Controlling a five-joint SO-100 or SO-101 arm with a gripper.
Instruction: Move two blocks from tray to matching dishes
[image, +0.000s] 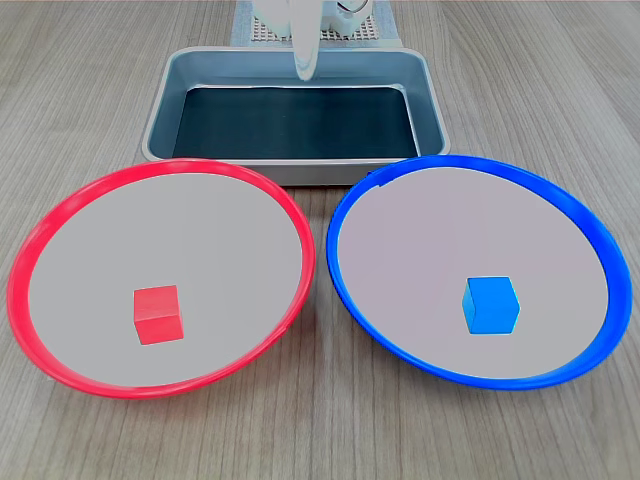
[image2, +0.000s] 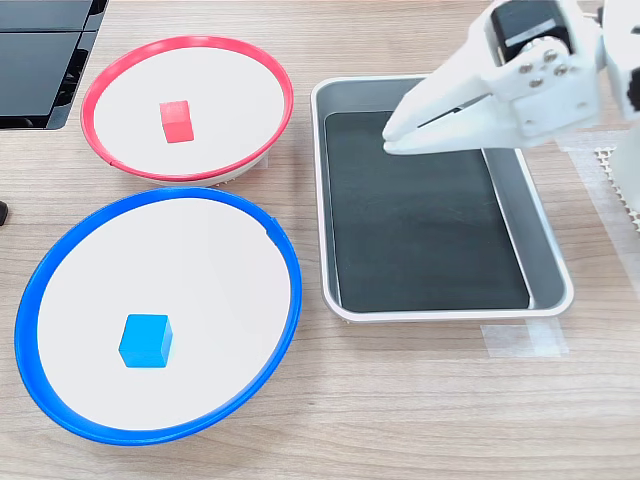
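Observation:
The red block (image: 158, 314) (image2: 176, 121) lies inside the red-rimmed dish (image: 60, 210) (image2: 240, 60). In the blue-rimmed dish (image: 590, 225) (image2: 285, 300) rests the blue block (image: 491, 304) (image2: 145, 340). Behind both dishes stands the silver tray (image: 160, 110) (image2: 548, 250), its black bottom bare. My white gripper (image: 304, 68) (image2: 392, 134) hangs above the tray's back part, fingers together and nothing between them.
The arm's base sits on a perforated mat (image: 262, 33) (image2: 612, 170) behind the tray. A dark flat object (image2: 40, 60) lies at the second exterior view's top left. Clear tape (image2: 520, 340) holds the tray to the wooden table (image: 320, 440).

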